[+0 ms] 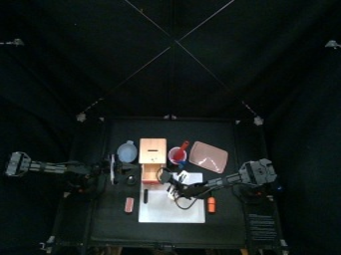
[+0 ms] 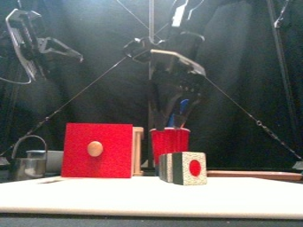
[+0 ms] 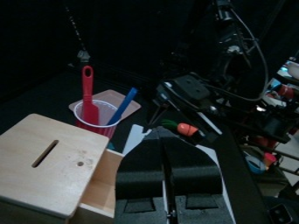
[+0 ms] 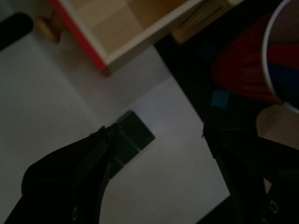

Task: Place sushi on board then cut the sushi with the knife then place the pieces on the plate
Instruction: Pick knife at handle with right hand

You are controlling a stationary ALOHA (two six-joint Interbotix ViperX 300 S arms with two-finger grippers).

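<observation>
- Right gripper (image 4: 166, 140): jaws spread, empty, above the sushi (image 4: 132, 133) on the board (image 4: 70, 96).
- Left gripper (image 3: 163, 162): jaws closed, empty, beside the box (image 3: 52, 162).

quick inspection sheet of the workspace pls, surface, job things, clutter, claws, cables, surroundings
surface: black table, white board at its middle
job's things: sushi on the board; red cup holding red knife and blue knife; pink tray behind the board
clutter: wooden box; metal cutter; left pink toy and right orange toy flanking the board
claws: right claw open over the sushi; left claw rests at the left
cables: seen on the arms
surroundings: black curtains
</observation>
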